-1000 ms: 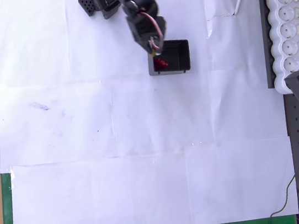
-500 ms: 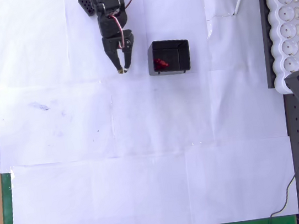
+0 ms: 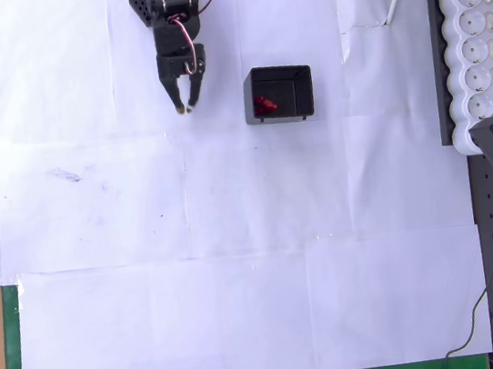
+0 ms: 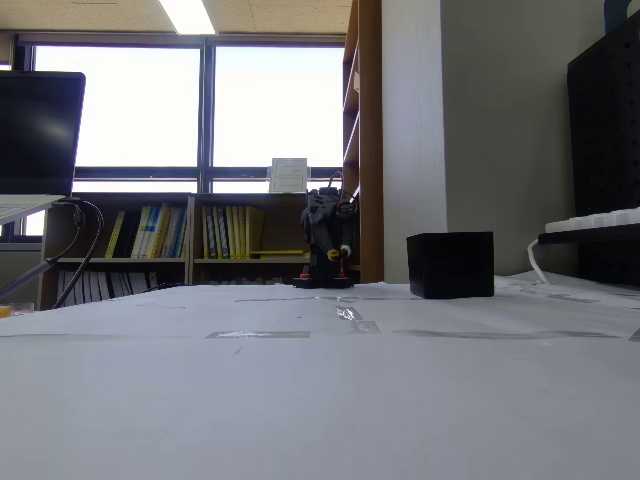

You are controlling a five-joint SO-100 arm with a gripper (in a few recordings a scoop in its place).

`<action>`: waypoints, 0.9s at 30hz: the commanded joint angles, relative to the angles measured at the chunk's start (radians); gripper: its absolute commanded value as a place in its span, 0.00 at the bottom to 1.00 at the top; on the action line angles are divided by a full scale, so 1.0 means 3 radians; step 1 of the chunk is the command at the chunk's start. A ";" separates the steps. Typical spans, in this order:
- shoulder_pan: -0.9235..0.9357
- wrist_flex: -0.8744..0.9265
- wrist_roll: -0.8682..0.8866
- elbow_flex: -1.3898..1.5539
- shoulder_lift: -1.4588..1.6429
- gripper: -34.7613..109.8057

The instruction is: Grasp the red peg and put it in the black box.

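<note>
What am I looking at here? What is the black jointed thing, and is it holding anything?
The black jointed thing is a small robot arm, bolted at the far edge of a table covered in white paper. At its tip is a gripper: two fingers that pinch things. One picture is taken from straight above; the other from low at table level, looking across the paper towards the arm and a window. On the paper stands a small black box, seen from the side in the low view. Inside it lies a tiny red peg. At the right edge from above is a white power strip. The fingers hold nothing; they are slightly apart, beside the box.
</note>
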 commanded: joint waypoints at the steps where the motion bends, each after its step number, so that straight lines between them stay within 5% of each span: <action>1: 0.0061 0.0169 -0.0169 -0.0271 -0.0337 0.24; 11: 0.0082 0.1176 -0.0302 -0.0271 -0.0337 0.24; 16: 0.0148 0.1508 -0.0133 -0.0271 -0.0332 0.38; 27: 0.0066 0.1514 0.0015 -0.0271 -0.0332 0.38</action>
